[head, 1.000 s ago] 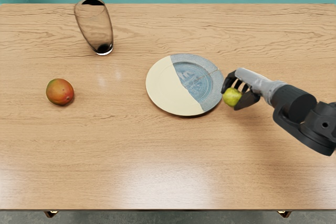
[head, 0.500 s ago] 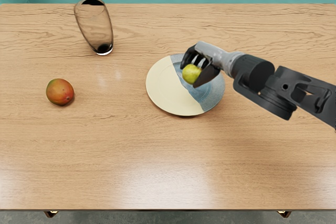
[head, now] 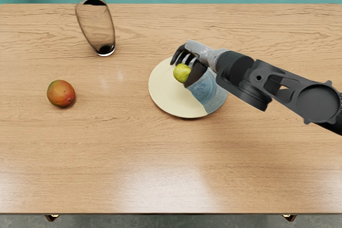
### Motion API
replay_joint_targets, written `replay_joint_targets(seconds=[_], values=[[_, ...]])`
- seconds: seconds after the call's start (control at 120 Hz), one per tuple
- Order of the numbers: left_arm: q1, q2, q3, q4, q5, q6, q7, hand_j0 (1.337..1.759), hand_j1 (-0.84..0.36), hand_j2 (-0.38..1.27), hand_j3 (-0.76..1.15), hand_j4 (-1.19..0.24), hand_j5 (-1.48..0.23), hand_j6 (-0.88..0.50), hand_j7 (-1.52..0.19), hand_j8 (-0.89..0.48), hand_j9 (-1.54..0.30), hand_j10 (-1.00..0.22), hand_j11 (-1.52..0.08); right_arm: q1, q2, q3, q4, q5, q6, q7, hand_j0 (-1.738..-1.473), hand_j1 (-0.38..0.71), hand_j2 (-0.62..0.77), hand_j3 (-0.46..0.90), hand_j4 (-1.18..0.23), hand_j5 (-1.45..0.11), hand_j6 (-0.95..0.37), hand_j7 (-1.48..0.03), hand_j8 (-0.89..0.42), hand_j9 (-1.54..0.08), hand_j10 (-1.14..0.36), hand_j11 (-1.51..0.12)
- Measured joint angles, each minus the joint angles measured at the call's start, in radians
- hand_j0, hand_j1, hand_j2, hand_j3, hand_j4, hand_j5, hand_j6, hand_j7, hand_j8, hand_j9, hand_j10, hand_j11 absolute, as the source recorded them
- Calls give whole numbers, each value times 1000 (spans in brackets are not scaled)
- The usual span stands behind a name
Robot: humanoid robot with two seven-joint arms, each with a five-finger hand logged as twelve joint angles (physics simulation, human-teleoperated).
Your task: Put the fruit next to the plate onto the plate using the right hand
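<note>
Head view: right hand fingers curled around green fruit over plate.

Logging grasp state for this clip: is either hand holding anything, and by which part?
The right hand holds the small yellow-green fruit around its body, fingers behind it and thumb at its right, over the plate.

right hand gripping pear, over plate
</note>
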Motion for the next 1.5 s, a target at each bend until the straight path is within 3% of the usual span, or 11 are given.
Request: replay_joint_targets(seconds=[0.15,0.35,0.467,0.625,0.775,1.042,1.258,1.5], values=[[0,0,0,0,0,0,0,1658,325,4,0,-20,-26,-20,-26,-20,-26,-20,-26,2,8,-1,-1,-1,-1,0,-1656,-121,45,0,-249,-335,-198,-329,-210,-331,-251,-331],[2,0,0,0,0,0,0,1658,325,4,0,-20,-26,-20,-26,-20,-26,-20,-26,-5,3,8,53,32,-3,0,-1657,-264,18,0,-95,-126,-76,-123,-80,-125,-95,-124],[3,0,0,0,0,0,0,1658,325,4,0,-20,-26,-20,-26,-20,-26,-20,-26,-9,-49,35,138,177,-17,0,-1658,-301,10,0,-54,-71,-44,-70,-46,-70,-54,-70],[3,0,0,0,0,0,0,1658,325,4,0,-20,-26,-20,-26,-20,-26,-20,-26,-15,-140,92,264,486,25,0,-1658,-327,5,0,-25,-33,-21,-32,-22,-32,-25,-32],[3,0,0,0,0,0,0,1658,325,4,0,-20,-26,-20,-26,-20,-26,-20,-26,-49,-220,170,303,729,228,0,-1658,-339,3,0,-12,-16,-11,-15,-11,-16,-12,-16],[4,0,0,-1,-1,0,0,1658,325,4,0,-21,-26,-20,-26,-20,-26,-20,-26,-167,-462,320,258,1039,619,0,-1658,-346,1,0,-4,-4,-3,-4,-3,-4,-3,-4],[6,0,-1,-1,-1,0,0,1658,325,4,0,-20,-26,-20,-26,-20,-26,-20,-26,-208,-653,336,166,1206,677,0,-1658,-348,1,0,-1,-1,-1,-1,-1,-1,-1,-1],[6,0,-2,0,-1,0,0,1658,325,4,0,-21,-27,-21,-26,-20,-26,-20,-26,-243,-724,336,69,1278,685,0,-1658,-349,0,0,0,0,1,0,1,0,0,0]])
